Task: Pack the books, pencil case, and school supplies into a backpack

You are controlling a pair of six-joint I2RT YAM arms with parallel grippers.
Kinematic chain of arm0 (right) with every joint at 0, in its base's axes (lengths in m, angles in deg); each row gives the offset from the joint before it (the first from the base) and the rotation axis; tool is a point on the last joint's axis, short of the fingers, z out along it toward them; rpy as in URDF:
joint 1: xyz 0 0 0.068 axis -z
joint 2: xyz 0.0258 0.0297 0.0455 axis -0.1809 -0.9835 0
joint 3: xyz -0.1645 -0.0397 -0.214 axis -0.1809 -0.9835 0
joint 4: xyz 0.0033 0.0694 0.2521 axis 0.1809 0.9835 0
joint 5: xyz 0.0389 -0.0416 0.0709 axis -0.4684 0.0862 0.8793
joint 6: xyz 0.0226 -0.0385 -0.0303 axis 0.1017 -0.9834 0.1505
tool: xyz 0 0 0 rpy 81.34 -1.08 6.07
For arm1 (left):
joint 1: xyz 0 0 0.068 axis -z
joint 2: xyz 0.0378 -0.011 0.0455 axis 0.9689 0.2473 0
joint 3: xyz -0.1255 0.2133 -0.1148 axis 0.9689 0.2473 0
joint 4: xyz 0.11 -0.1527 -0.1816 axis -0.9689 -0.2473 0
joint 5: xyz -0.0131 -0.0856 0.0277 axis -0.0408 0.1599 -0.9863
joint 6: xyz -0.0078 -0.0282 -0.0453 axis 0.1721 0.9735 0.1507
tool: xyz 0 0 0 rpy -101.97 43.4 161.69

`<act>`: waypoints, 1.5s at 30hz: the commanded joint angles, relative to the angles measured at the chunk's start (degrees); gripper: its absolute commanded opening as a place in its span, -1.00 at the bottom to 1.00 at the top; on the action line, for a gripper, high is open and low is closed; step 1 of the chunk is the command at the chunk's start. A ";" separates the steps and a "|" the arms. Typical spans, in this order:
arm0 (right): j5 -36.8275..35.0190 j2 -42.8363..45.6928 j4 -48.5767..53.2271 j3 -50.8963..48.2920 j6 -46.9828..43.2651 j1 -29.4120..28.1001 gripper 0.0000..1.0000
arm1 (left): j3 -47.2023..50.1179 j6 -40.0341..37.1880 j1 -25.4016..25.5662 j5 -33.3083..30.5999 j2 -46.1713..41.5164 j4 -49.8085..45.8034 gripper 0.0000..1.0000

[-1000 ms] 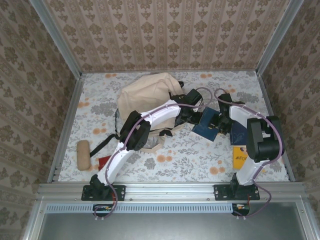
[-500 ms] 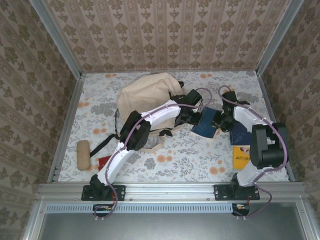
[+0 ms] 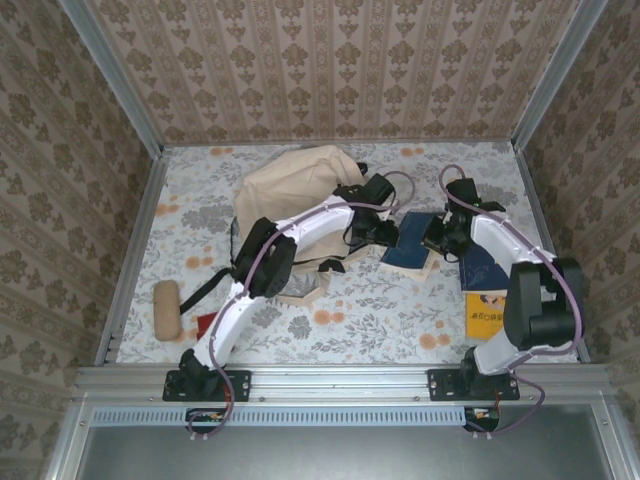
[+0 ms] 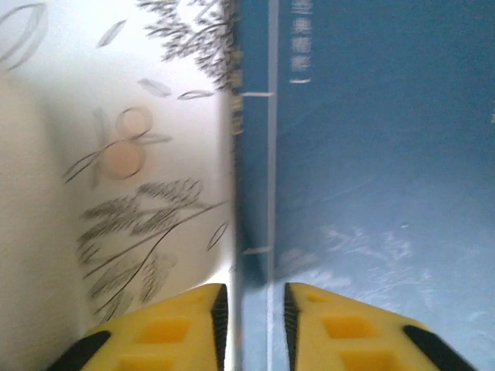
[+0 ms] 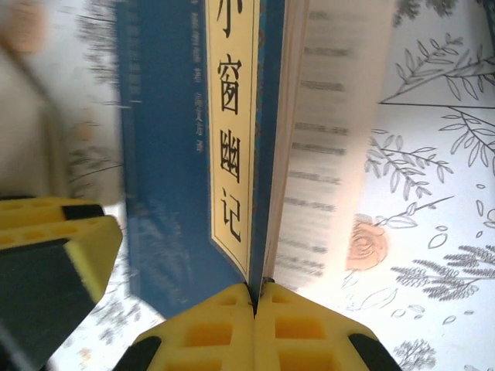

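A dark navy book (image 3: 408, 250) lies on the floral table right of the cream backpack (image 3: 295, 185). My right gripper (image 3: 436, 240) is shut on the edge of its front cover (image 5: 232, 139), with printed pages (image 5: 325, 154) showing behind the cover. My left gripper (image 3: 385, 236) is at the book's other side. Its jaws (image 4: 254, 325) stand a little apart, open, with the book's spine edge (image 4: 255, 154) in the gap. A second navy book (image 3: 482, 266) and a yellow book (image 3: 482, 312) lie under my right arm. The tan pencil case (image 3: 166, 308) and the red school supplies (image 3: 208, 325) are at the near left.
A flat tan item (image 3: 302, 290) lies below the backpack, beside a black strap (image 3: 205, 285). Metal rails (image 3: 135, 250) and patterned walls bound the table on three sides. One yellow left finger (image 5: 54, 247) shows in the right wrist view.
My right gripper has closed on the navy book's cover and shifted a little toward the back. My left gripper's jaws have come apart at the book's spine.
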 commanded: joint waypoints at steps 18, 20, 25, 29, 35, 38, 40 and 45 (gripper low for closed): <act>45.69 12.26 -21.19 7.81 5.28 -0.86 -1.00 | 26.25 8.40 -15.84 29.20 -28.01 26.97 0.90; 46.89 11.74 -22.44 8.11 5.91 -1.41 -1.00 | 28.28 11.72 -15.84 31.75 -28.90 32.94 0.94; 51.46 10.53 -29.02 7.31 10.21 -1.78 -1.00 | 28.76 14.34 -15.23 33.98 -29.10 37.22 0.89; 51.40 9.99 -29.07 7.31 10.44 -1.70 -1.00 | 29.29 16.86 -15.47 35.67 -29.04 39.50 0.87; 50.95 8.66 -28.14 7.38 9.85 -1.69 -1.00 | 32.12 23.30 -15.72 38.52 -30.63 47.82 0.94; 51.45 8.08 -28.69 7.49 10.04 -1.69 -1.00 | 31.70 21.66 -14.97 39.60 -31.07 44.70 0.89; 51.47 8.08 -28.79 7.55 9.97 -1.68 -1.00 | 32.15 21.75 -15.01 40.09 -31.55 44.39 0.76; 49.71 6.59 -26.47 7.85 8.28 -1.52 -1.00 | 34.29 25.16 -16.25 38.87 -33.78 48.43 0.10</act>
